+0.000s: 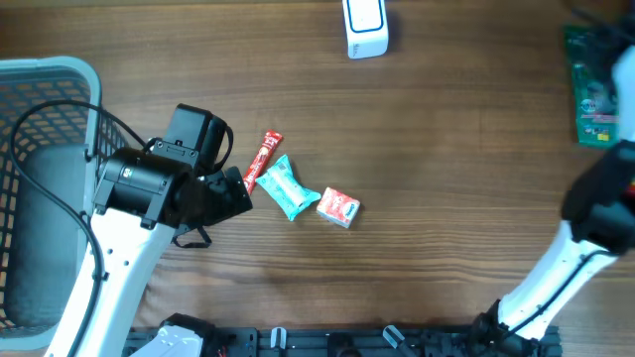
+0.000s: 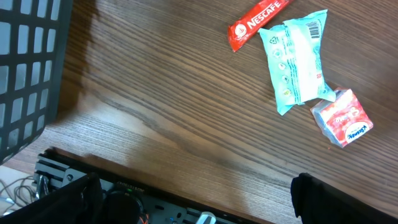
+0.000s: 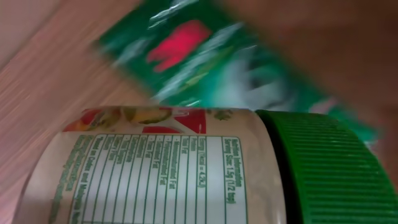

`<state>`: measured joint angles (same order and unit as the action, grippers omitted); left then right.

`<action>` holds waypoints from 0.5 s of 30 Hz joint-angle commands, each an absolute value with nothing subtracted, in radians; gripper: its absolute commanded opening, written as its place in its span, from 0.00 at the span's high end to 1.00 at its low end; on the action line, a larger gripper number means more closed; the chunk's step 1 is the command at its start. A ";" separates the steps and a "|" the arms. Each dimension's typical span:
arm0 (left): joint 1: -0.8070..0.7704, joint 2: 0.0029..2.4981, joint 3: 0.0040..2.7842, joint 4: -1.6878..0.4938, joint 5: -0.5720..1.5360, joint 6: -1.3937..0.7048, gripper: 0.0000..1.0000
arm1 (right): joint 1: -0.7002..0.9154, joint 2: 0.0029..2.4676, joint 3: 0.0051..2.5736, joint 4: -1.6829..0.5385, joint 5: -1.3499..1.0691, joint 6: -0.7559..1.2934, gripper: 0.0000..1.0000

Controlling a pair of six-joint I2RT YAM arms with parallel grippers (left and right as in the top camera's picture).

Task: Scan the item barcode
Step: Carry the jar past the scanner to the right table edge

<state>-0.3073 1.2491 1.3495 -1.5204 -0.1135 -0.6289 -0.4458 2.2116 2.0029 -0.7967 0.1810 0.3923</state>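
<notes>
A jar with a green ribbed lid and a nutrition label lies sideways and fills the right wrist view. It looks sharp while the background is smeared. My right gripper, blurred at the table's far right edge, is shut on the jar, and its fingers are hidden. A white scanner stands at the back centre. My left gripper is open and holds nothing. Its dark fingertips sit at the bottom of the left wrist view, just short of the small items.
A red Nescafe stick, a teal packet and a small red box lie mid-table. A green packet lies under the right gripper. A grey mesh basket stands at the left.
</notes>
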 commanded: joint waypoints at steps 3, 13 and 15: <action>-0.304 1.242 1.349 -1.519 -0.109 -0.613 0.00 | -0.621 2.257 1.969 -0.748 0.208 0.403 0.23; -0.304 1.242 1.349 -1.519 -0.109 -0.613 0.00 | -0.693 2.396 1.970 -0.740 0.197 0.430 0.15; -0.304 1.242 1.349 -1.519 -0.109 -0.613 0.00 | -0.693 2.396 1.970 -0.758 0.162 0.426 0.03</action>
